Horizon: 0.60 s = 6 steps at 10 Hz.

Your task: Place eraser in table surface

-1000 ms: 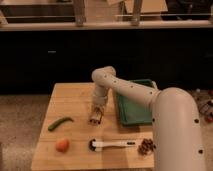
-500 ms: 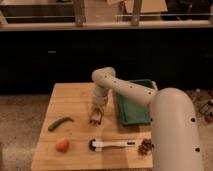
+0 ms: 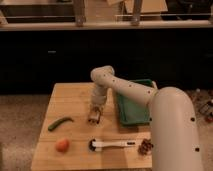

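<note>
My gripper [image 3: 94, 117] points down at the middle of the light wooden table surface [image 3: 75, 97], just left of the green tray. Its tips are a little way above the tabletop. A small pale tan block, the eraser [image 3: 93, 119], shows between the tips, at or just above the wood. The white arm reaches in from the lower right and bends over the table.
A green rimmed tray [image 3: 134, 102] sits on the table's right side. A green pepper [image 3: 59, 123] lies to the left, an orange round thing [image 3: 62, 145] in front of it. A white-handled utensil [image 3: 112, 144] with a black end and a brown lumpy cluster [image 3: 145, 146] lie near the front edge.
The gripper has stayed over the same spot at the table's middle, with little visible movement. The other things have not moved.
</note>
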{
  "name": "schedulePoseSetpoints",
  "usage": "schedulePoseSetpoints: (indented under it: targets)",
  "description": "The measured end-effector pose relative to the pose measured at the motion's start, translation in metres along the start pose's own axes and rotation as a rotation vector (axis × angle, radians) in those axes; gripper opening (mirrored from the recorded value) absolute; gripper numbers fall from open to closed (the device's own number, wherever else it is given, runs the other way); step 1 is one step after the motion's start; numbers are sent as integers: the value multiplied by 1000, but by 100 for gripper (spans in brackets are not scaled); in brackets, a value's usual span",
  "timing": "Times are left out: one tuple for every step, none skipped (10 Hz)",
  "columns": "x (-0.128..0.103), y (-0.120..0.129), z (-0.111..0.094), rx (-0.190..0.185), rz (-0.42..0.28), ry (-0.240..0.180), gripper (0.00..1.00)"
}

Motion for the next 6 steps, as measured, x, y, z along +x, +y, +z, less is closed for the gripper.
schedulePoseSetpoints:
  targets:
    - [0,0,-3,0,0,4,80]
    - [1,-1,-5,1,-1,8,80]
    - [1,-3,-8,2,-3,12,80]
    - [2,-4,-11,5,-3,17,80]
    - [2,-4,-16,9,-4,25,80]
    - [3,-5,-23,20,-6,36,80]
